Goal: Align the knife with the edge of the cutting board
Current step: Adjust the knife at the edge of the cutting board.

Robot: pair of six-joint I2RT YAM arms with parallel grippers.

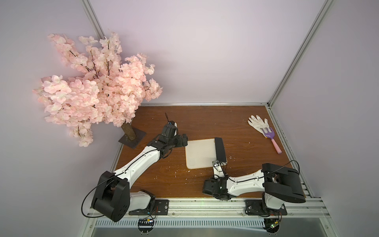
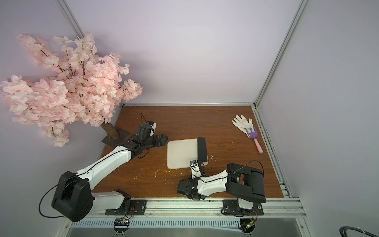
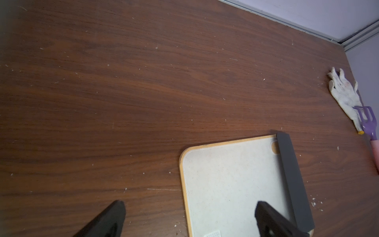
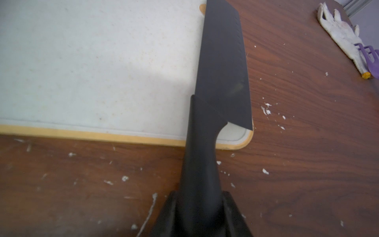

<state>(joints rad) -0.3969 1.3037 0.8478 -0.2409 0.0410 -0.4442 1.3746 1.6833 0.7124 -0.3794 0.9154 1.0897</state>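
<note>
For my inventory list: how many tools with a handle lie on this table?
2. The knife lies with its blade on the cutting board, along its right edge. The purple fork lies near the table's right edge, prongs over the white glove. None seems hidden.

Left arm: white link shells, black joint housings, dark screw dots along shell. Right arm matched, with boxy black elbow housing. Thin black cable looped off each elbow. Black base plates carried screws. Left gripper fingers were matte black.
</note>
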